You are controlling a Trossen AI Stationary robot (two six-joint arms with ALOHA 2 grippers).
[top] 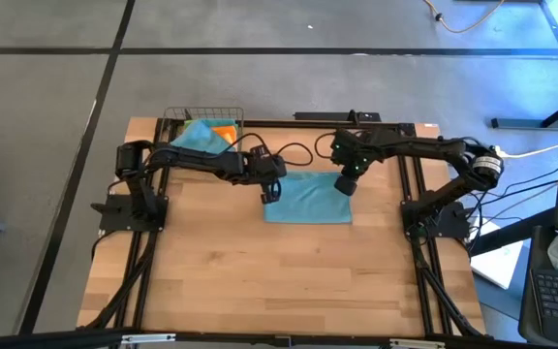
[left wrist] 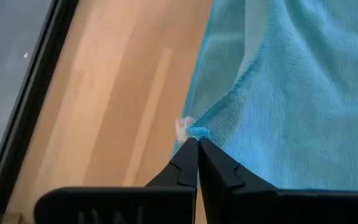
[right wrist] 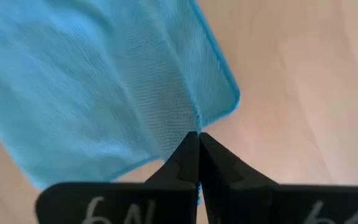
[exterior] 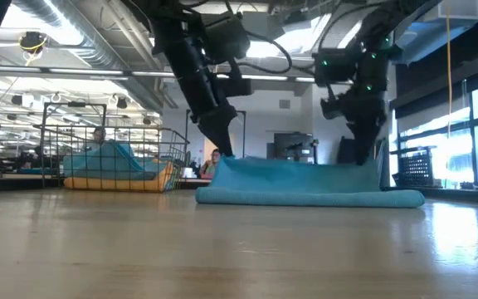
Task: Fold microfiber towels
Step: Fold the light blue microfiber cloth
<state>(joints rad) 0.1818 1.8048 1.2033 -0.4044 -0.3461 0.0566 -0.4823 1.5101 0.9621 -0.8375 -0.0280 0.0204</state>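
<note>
Teal towel [top: 308, 200] sits mid-tabletop [top: 260, 281], slightly toward 12 o'clock of centre, already doubled over: the low view shows a rolled fold line along the near edge and the upper layer lifted at both ends.

Left gripper [top: 271, 191] is at the towel's 9 o'clock edge, jaws pinched shut on a corner; the left wrist view shows the tips closed on a small tuft of teal cloth [left wrist: 197, 132]. Right gripper [top: 345, 184] is at the 1–2 o'clock corner, jaws likewise clamped tight on the hem, tips meeting right at the cloth edge [right wrist: 194, 127].

Why this hold: two corners of the same edge are gripped so the limp cloth stays stretched between the arms and doesn't sag or bunch while the layer is carried. Fingertip pinch at the very corners keeps the fingers off the lower layer.

Judgement: mid-fold, probably carrying the top layer across to stack on the bottom one. Next move needs both arms to let go together at matched height, otherwise the edge skews.

Wire basket [top: 204, 131] at the tabletop's 11 o'clock holds the rest: another teal towel [top: 199, 137] over an orange one [top: 225, 131]. It's parked behind the left arm, clear of the fold area but in reach for the next pick.

Risk: thin pinch on slick microfiber may slip.
</note>
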